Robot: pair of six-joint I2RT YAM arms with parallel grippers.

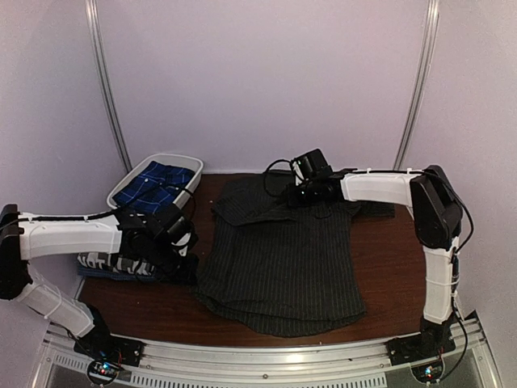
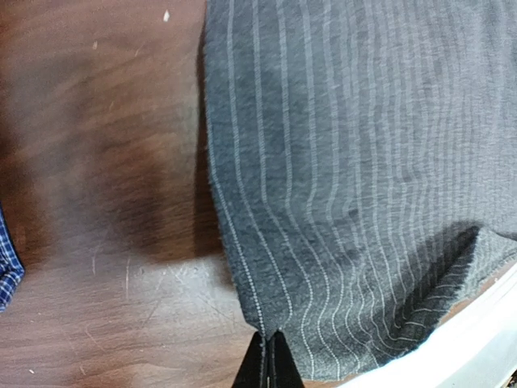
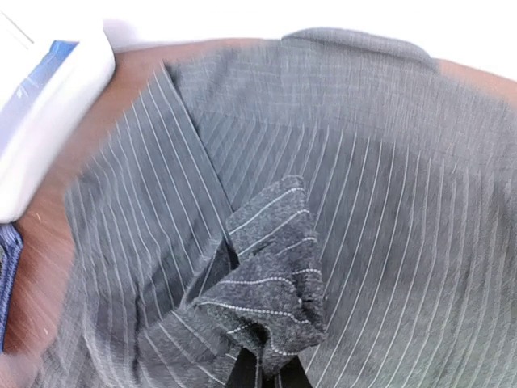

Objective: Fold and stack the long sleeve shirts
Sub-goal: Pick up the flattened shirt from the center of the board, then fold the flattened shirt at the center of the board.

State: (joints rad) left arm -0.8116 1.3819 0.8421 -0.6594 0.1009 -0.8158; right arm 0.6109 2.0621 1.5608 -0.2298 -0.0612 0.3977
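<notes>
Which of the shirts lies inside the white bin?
The blue shirt; the pinstriped shirt lies spread on the table, the black-and-white shirt in front of the bin.

The top external view looks down from above and behind the arm bases, far enough to hold the whole brown wooden table (image 1: 388, 267). The left wrist view faces straight down, very close, over the left edge of the dark charcoal pinstriped cloth shirt (image 2: 363, 162); the right wrist view sits close near the table's far edge over the same shirt's collar end, sharing the white plastic basket (image 3: 48, 121) at the far left corner with the top view
</notes>
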